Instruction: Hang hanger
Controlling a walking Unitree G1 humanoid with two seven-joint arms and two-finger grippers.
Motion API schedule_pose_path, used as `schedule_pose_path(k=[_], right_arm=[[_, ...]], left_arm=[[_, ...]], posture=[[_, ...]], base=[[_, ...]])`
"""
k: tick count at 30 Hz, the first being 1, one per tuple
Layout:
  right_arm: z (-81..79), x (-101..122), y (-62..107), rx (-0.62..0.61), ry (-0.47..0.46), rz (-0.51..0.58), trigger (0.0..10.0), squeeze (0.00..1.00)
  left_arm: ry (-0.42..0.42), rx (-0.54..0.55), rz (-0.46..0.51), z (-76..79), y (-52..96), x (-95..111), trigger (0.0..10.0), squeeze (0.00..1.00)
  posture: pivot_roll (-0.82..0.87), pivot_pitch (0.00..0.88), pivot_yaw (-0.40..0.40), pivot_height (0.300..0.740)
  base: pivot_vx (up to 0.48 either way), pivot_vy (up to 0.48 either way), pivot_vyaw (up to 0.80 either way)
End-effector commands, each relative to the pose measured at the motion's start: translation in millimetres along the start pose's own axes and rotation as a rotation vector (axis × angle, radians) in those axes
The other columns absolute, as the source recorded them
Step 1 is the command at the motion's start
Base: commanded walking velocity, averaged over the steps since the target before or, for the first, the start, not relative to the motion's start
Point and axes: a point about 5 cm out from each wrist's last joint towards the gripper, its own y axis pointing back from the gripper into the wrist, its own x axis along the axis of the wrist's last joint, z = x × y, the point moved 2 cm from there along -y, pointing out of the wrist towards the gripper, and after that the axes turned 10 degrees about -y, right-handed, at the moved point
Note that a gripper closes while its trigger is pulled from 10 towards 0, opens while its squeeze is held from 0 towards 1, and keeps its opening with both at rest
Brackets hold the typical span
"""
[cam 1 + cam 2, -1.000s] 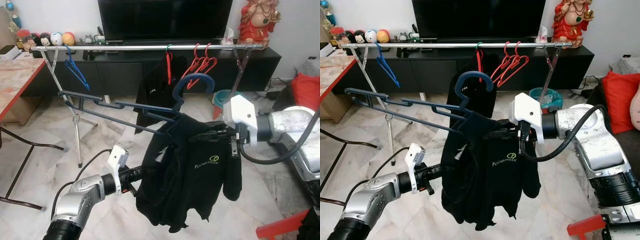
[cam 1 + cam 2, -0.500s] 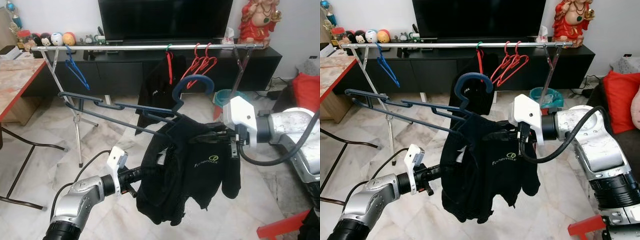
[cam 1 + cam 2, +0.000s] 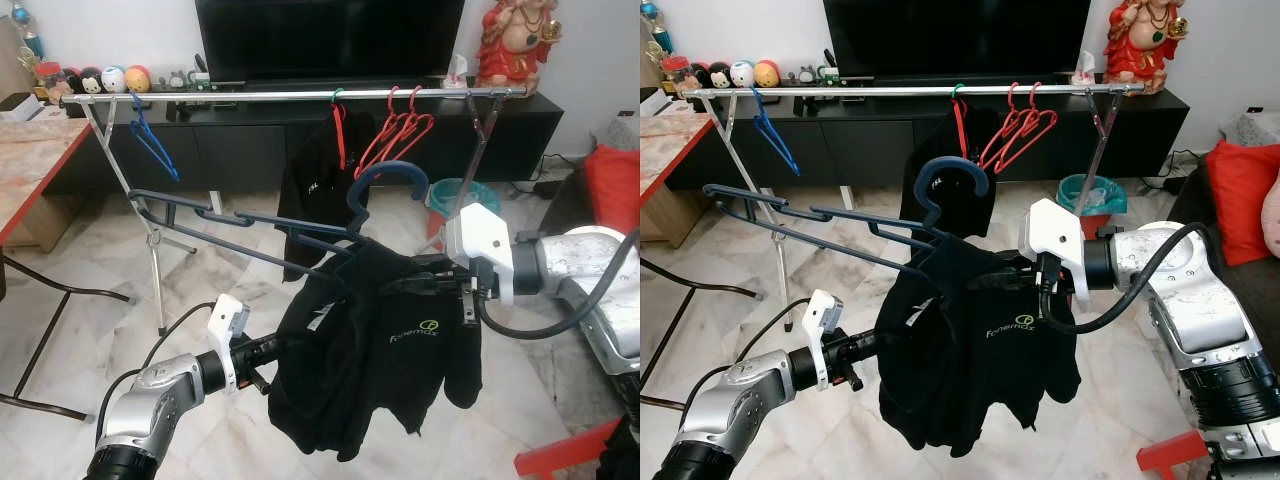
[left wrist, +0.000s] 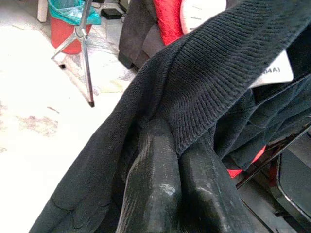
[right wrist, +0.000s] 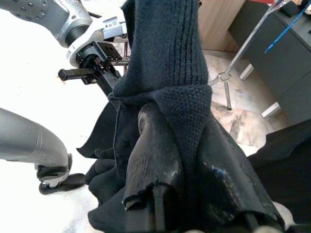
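A dark blue hanger (image 3: 385,180) carries a black sweater (image 3: 400,340) and is held in mid-air in front of the silver rail (image 3: 280,96). Its hook stands below the rail and its long bars (image 3: 230,215) stick out to the left. My right gripper (image 3: 990,280) is shut on the sweater's shoulder over the hanger, with knit draped over its fingers (image 5: 160,145). My left gripper (image 3: 275,345) is lower and to the left, shut on the edge of the sweater's neck opening.
On the rail hang a blue hanger (image 3: 150,140), several red hangers (image 3: 400,130) and a black garment (image 3: 315,170). The rack's legs (image 3: 155,250) stand ahead of me, at the left and right. A red-edged table (image 3: 30,160) is at the left, a teal bin (image 3: 445,195) and a red cushion (image 3: 610,180) at the right.
The hanger, sweater and right gripper have dropped a little. The left gripper has hardly moved, still holding the sweater.
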Motion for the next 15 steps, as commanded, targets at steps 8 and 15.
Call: schedule_pose_path(k=[8, 15], right_arm=[[-8.1, -22.3, 18.3, 0.039, 0.003, -0.113, 0.0, 0.0], [-6.5, -45.7, 34.5, 0.006, -0.047, -0.187, 0.0, 0.0]], left_arm=[[-0.083, 0.175, -0.178, -23.5, 26.4, -22.6, 0.0, 0.0], [-0.104, 0.279, -0.292, -34.8, 42.8, -41.2, 10.0, 0.0]], posture=[[0.0, 0.0, 0.036, 0.74], [0.0, 0.0, 0.044, 0.74]], base=[[0.0, 0.0, 0.0], [0.0, 0.0, 0.0]])
